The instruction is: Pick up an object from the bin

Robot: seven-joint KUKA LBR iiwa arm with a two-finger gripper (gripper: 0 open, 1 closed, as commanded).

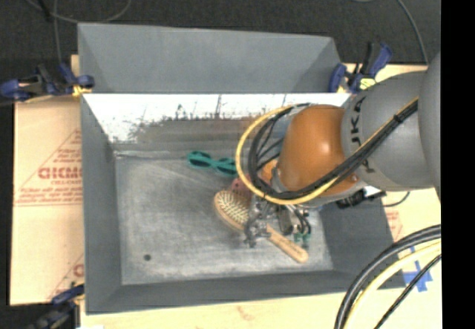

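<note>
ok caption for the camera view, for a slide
Gripper down at a wooden hairbrush in the grey bin's lower right, a teal thing lying beyond it

Gripper (260,229) sits low over the wooden hairbrush (232,208), approx. where bristle head meets handle, w/ a teal-handled tool (211,164) lying apart up-left of the brush & the arm's orange cover (312,148) up-right of it, all inside the grey bin (148,246).

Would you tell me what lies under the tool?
A wooden hairbrush lies under the tool, which covers its neck. The teal thing has its right end hidden beneath the arm.
</note>
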